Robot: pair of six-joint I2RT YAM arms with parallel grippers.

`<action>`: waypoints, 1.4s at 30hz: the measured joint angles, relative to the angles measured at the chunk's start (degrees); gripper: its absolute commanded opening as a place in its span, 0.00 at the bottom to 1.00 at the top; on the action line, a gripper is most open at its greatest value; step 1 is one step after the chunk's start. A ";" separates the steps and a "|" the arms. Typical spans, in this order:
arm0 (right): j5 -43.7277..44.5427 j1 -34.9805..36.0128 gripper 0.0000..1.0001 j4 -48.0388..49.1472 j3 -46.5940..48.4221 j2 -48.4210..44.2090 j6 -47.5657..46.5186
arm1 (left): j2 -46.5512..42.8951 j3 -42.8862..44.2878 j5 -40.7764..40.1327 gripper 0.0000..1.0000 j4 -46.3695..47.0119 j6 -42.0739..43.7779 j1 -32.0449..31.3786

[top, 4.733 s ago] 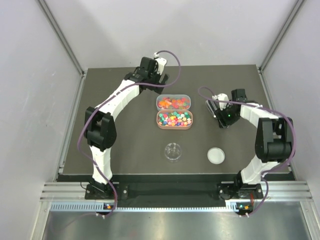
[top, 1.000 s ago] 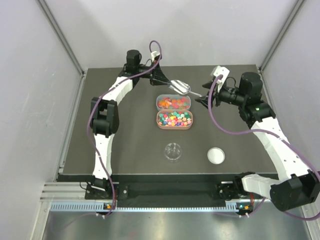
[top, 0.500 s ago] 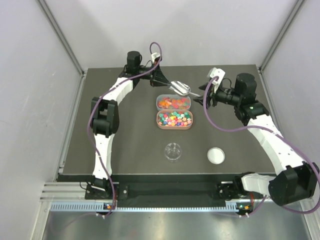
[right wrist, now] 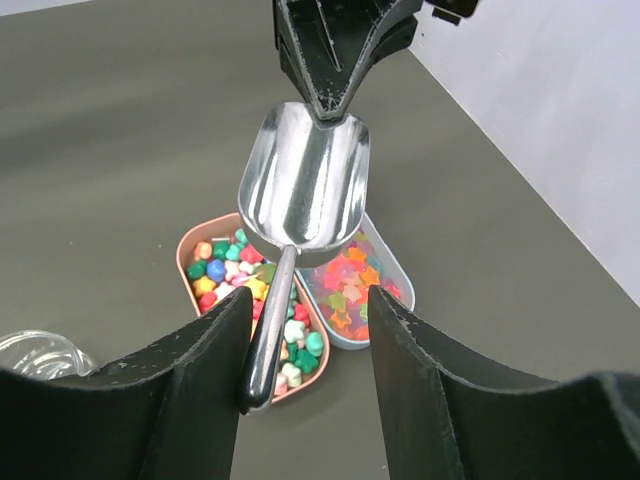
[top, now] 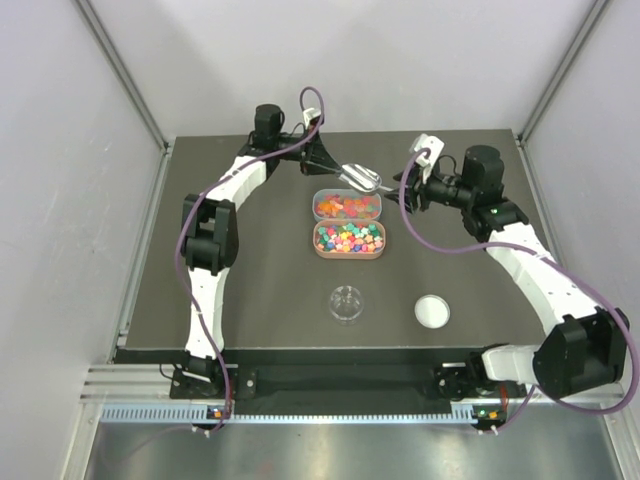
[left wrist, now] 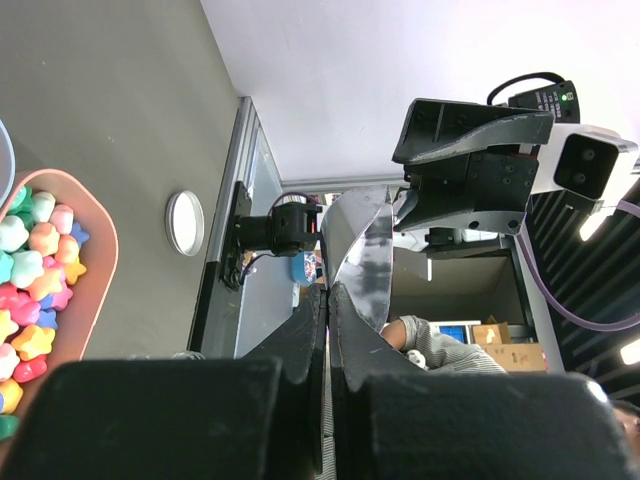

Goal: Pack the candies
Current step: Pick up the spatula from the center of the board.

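The candies [top: 349, 238] are small mixed-colour sweets filling a pink tray [top: 318, 240]; orange and red ones fill a clear tray [top: 347, 206] just behind it. My left gripper [top: 337, 167] is shut on the front rim of a metal scoop [top: 363, 178] and holds it in the air over the trays. In the right wrist view the scoop [right wrist: 305, 175] points its handle [right wrist: 266, 335] down between my fingers. My right gripper [right wrist: 308, 300] is open around that handle, the left finger [right wrist: 205, 370] close beside it. A small clear jar [top: 347, 302] stands nearer the front.
A round white lid [top: 432, 311] lies right of the jar. Grey walls enclose the dark table [top: 250, 290] on three sides. Purple cables loop off both arms above the trays.
My right gripper has moved left up to the scoop's handle and its jaws have narrowed around it. The left gripper keeps the scoop almost still.
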 measured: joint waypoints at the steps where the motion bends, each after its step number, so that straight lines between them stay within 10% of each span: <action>1: 0.00 0.00 0.48 0.11 0.00 0.09 0.07 | 0.00 -0.20 -0.02 0.00 0.00 0.00 -0.07; 14: -0.85 0.44 0.37 1.40 0.00 1.88 1.49 | -0.02 -0.52 -0.09 0.00 -0.07 0.00 -0.55; 24: -0.22 0.63 0.00 3.19 0.09 2.19 2.40 | -0.02 -0.74 0.20 0.00 -0.24 0.00 -0.57; 29: 0.20 0.59 0.00 3.04 0.13 2.19 2.47 | -0.02 -0.74 0.20 0.00 -0.24 0.02 -0.57; 33: -0.13 0.59 0.00 -1.20 2.49 2.19 0.72 | -0.02 -0.72 0.22 0.41 0.28 0.07 -0.63; 42: -0.48 -1.09 0.00 -27.28 13.92 8.61 -11.37 | 0.00 3.08 0.24 0.56 2.19 0.07 2.80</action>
